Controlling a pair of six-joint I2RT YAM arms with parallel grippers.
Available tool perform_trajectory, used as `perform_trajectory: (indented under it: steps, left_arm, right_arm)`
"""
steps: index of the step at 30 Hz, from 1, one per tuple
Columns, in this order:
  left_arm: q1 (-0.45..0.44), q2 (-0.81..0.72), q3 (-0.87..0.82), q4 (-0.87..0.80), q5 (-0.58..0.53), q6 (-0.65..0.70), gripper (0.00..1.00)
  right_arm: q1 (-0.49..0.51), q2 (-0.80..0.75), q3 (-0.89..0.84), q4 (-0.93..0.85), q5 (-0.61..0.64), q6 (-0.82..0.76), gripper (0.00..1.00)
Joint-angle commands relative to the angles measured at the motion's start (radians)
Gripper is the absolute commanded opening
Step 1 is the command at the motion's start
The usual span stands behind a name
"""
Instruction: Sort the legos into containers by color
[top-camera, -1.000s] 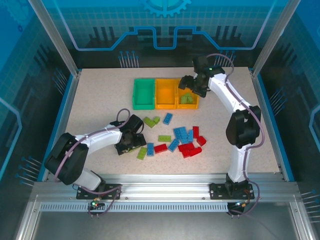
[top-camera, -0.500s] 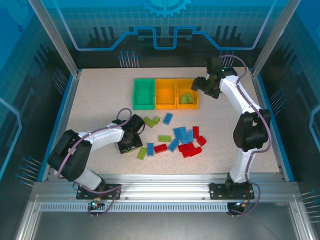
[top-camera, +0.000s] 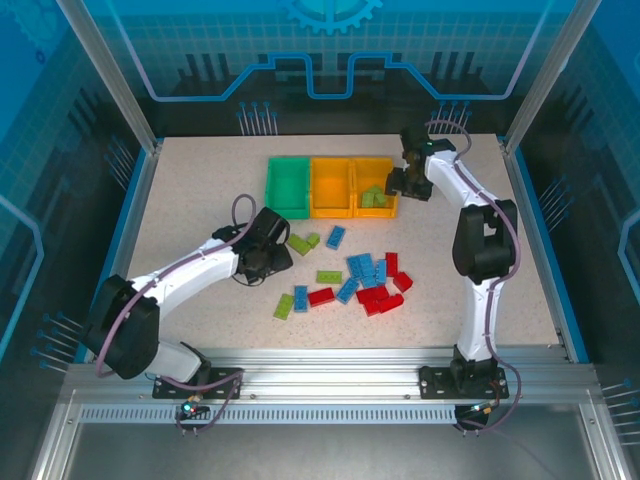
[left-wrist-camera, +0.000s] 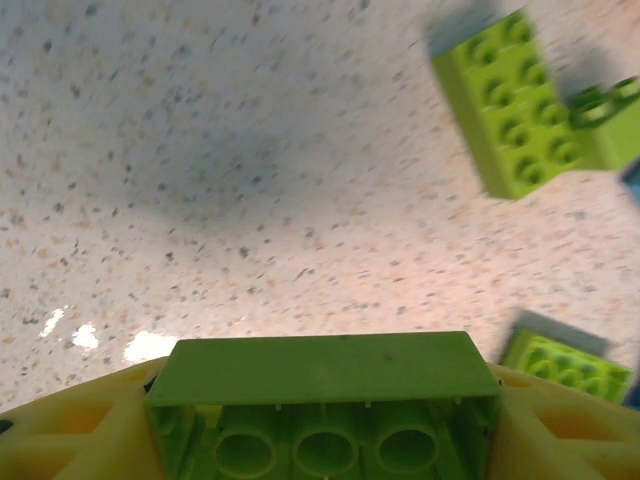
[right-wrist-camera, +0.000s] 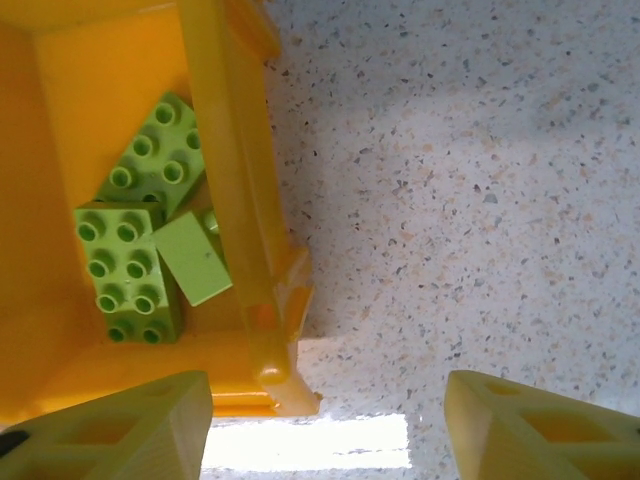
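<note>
My left gripper (top-camera: 268, 257) is shut on a lime green lego (left-wrist-camera: 322, 400), held underside towards the camera just above the table, left of the pile. Loose blue, red and lime legos (top-camera: 350, 278) lie mid-table; two lime ones (left-wrist-camera: 510, 110) are ahead in the left wrist view. The green bin (top-camera: 288, 187) and two orange bins (top-camera: 330, 187) stand in a row at the back. The right orange bin (right-wrist-camera: 100, 80) holds three lime legos (right-wrist-camera: 125, 265). My right gripper (top-camera: 408, 183) hangs open over that bin's right wall, its fingers (right-wrist-camera: 540, 425) on either side of it.
Metal frame rails and blue side walls (top-camera: 120, 230) border the speckled table (top-camera: 200, 180). Bare table lies to the left of the bins and along the right side (top-camera: 520, 260).
My left gripper has lifted away from the pile's left edge with a lime lego and moved up and towards the bins. My right gripper has drawn back from over the right orange bin to its right side.
</note>
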Motion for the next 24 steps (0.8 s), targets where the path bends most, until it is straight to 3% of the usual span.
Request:
perform_trajectory:
  steps: [1,4,19,24]
  left_arm:
    - [-0.004,-0.016,0.053,-0.034,-0.017,0.043,0.58]
    - [-0.003,-0.003,0.077,-0.033,-0.010,0.053,0.58]
    - [-0.004,0.041,0.152,-0.029,0.006,0.093,0.59]
    - [-0.004,0.065,0.201,-0.031,0.004,0.118,0.59]
  right_arm:
    - [-0.013,0.031,0.036,0.038,-0.027,-0.062,0.56]
    - [-0.012,0.062,0.060,0.041,-0.052,-0.094,0.47]
    - [0.046,0.099,0.017,0.084,-0.066,-0.197,0.21]
    - [0.065,0.071,-0.036,0.112,-0.058,-0.212,0.17]
